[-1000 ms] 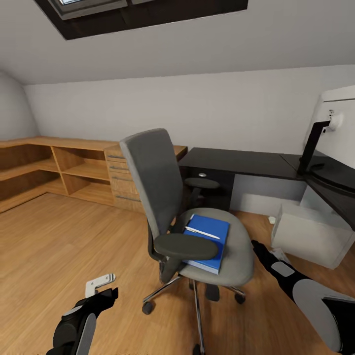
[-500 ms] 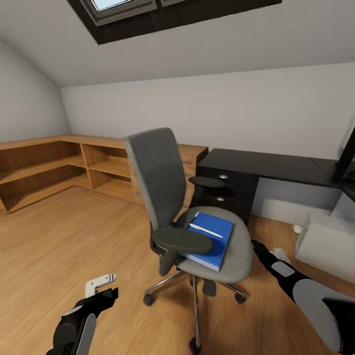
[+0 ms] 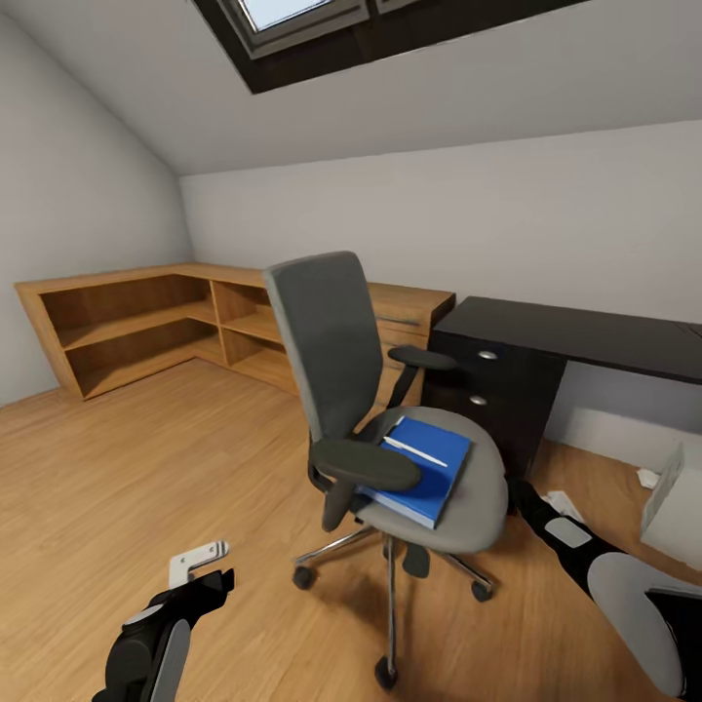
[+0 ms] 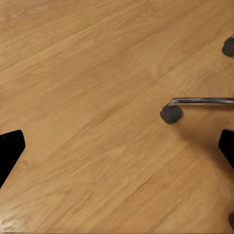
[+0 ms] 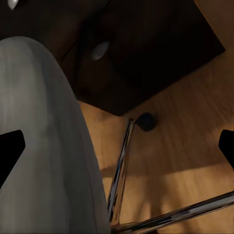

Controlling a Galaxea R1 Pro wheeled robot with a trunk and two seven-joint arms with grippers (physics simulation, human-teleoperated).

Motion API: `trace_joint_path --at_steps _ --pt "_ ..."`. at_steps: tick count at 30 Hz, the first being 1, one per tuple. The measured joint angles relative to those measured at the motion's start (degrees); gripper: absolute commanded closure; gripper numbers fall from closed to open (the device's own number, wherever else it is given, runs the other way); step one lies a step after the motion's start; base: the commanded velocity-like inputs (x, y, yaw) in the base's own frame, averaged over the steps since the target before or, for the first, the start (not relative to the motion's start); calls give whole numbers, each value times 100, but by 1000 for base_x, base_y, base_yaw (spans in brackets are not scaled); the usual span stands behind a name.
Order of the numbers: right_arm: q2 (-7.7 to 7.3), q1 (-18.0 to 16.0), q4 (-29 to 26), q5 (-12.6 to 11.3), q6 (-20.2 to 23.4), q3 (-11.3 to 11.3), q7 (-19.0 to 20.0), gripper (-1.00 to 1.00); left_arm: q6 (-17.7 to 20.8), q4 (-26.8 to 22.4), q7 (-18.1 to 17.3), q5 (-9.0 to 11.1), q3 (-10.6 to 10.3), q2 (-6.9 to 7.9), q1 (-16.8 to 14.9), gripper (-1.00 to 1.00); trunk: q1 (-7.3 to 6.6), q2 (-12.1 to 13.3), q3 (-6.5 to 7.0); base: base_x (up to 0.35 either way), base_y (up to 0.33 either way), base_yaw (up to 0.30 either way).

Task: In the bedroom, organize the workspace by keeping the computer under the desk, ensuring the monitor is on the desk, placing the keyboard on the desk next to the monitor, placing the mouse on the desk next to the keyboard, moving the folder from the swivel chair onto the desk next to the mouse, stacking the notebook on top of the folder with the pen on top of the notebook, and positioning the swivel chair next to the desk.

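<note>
The grey swivel chair (image 3: 336,370) stands mid-floor, a short way from the black desk (image 3: 585,336). On its seat lies the blue folder (image 3: 419,473) with the white pen (image 3: 414,451) across the top. I cannot make out the notebook apart from the folder. A pale grey box, the computer (image 3: 678,502), shows at the right edge on the floor. Monitor, keyboard and mouse are out of view. My left gripper (image 3: 200,570) hangs open over bare floor, left of the chair base (image 4: 170,114). My right gripper (image 3: 526,492) is open, low beside the seat (image 5: 44,146).
Low wooden shelving (image 3: 146,322) and a wooden drawer cabinet (image 3: 405,312) line the far left wall. The desk's black drawer unit (image 3: 487,390) sits just behind the chair. Small white items (image 3: 648,478) lie on the floor near the computer. Wooden floor stretches open to the left.
The whole head view has swung to the left: chair, desk and shelving sit further right in the picture, and the monitor has left the frame. Both arms hold the same pose.
</note>
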Motion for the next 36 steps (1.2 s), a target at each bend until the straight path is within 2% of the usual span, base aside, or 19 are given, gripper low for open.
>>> trace_joint_path --at_steps 4,5,24,36 --pt "107 -5 -7 -9 5 -26 12 -100 -5 2 0 -1 -12 0 -1 -100 0 0 1 0 0 44" --pt "124 -3 -20 7 8 46 24 -100 -6 3 0 -1 -13 0 -2 -100 0 0 1 0 0 7" --pt "109 0 26 25 -4 167 87 -100 -9 3 0 -1 -23 -7 -2 -100 1 1 0 -8 0 1" --pt "106 1 36 28 0 189 80 -100 -1 3 4 -2 -24 -7 -2 -100 3 1 -1 -221 0 0"
